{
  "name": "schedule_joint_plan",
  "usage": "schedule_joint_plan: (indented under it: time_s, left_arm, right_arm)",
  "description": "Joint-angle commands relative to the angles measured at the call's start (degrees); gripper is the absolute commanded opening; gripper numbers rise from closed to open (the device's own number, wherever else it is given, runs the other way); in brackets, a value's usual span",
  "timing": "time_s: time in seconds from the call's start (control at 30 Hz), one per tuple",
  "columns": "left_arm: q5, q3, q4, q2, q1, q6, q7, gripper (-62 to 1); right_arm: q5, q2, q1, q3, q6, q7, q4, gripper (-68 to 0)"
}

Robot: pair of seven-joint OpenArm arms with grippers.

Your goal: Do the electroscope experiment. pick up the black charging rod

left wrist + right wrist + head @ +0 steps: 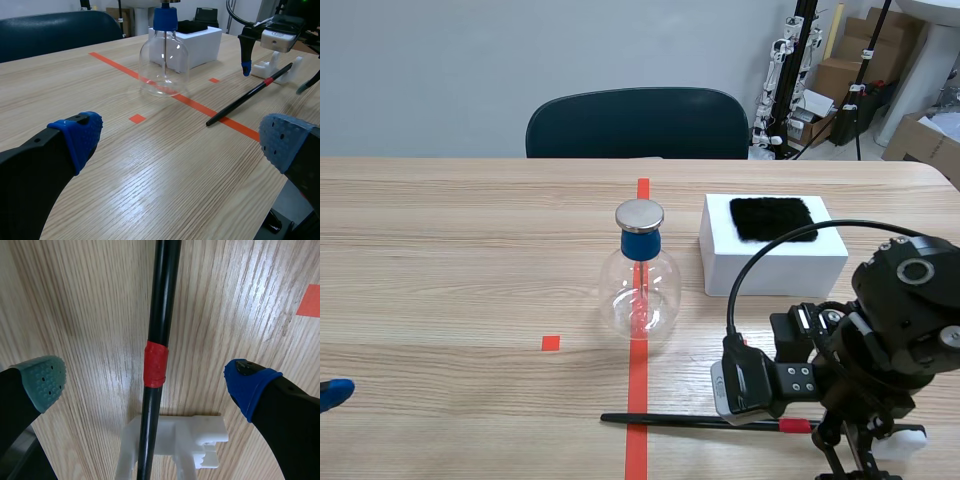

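— Where does the black charging rod (pixel 690 421) lie?
— Flat on the wooden table (pixel 450 260), near the robot and right of the middle. Its left tip crosses the orange-red tape line. Its right end, just past a red band (pixel 156 364), rests in a small white stand (pixel 200 432).

— And the right gripper (pixel 145 382)?
— It hangs over the rod at the red band with its claw spread wide. The grey-green pad (pixel 42 380) is to one side of the rod and the blue pad (pixel 247 382) to the other. Neither pad touches the rod, and nothing is held.

— What of the left gripper (pixel 182 140)?
— It is low at the near left edge of the table, well apart from the rod. Its claw is likewise wide, with only bare wood between the blue pads (pixel 80 135).

— Which other apparatus is shown?
— The electroscope (pixel 640 295) is a clear glass flask with a blue stopper (pixel 640 245) and a flat metal cap (pixel 639 214). It stands upright on the tape line at the middle of the table, farther off than the rod. To its right, close by but apart, sits a white box (pixel 775 268) with a black cloth (pixel 773 218) on its top. A dark chair (pixel 636 122) stands behind the far edge of the table.
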Motion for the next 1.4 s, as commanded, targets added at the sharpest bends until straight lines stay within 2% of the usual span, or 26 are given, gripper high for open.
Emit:
schedule_joint_plan:
  time_s: [0.0, 0.27, 0.33, 0.5, 0.57, 0.63, 0.83, 1.37]
  left_arm:
    - [-0.9, -0.3, 0.3, -0.2, -0.2, -0.1, -0.8, 1.4]
    - [-0.9, -0.3, 0.3, -0.2, -0.2, -0.1, -0.8, 1.4]
    - [-0.9, -0.3, 0.3, -0.2, -0.2, -0.1, -0.8, 1.4]
    - [-0.9, -0.3, 0.3, -0.2, -0.2, -0.1, -0.8, 1.4]
    - [-0.9, -0.3, 0.3, -0.2, -0.2, -0.1, -0.8, 1.4]
    - [-0.9, -0.3, 0.3, -0.2, -0.2, -0.1, -0.8, 1.4]
    - [-0.9, -0.3, 0.3, -0.2, -0.2, -0.1, -0.8, 1.4]
    - [-0.9, -0.3, 0.3, -0.2, -0.2, -0.1, -0.8, 1.4]
  right_arm:
    - [-0.2, 0.6, 0.9, 0.4, 0.3, 0.0, 0.5, 0.4]
    - [-0.2, 0.5, 0.9, 0.4, 0.7, -0.2, 0.5, 0.4]
    - [-0.2, 0.4, 0.9, 0.4, 0.7, -0.2, 0.5, -7.3]
    - [-0.2, 0.4, 0.9, 0.4, 0.7, -0.2, 0.5, -38.8]
    - [-0.2, 0.4, 0.9, 0.4, 0.7, -0.2, 0.5, -48.1]
    - [-0.2, 0.4, 0.9, 0.4, 0.7, -0.2, 0.5, -54.5]
    - [-0.2, 0.4, 0.9, 0.4, 0.7, -0.3, 0.5, -67.7]
    - [-0.2, 0.5, 0.9, 0.4, 0.6, -0.2, 0.5, -67.4]
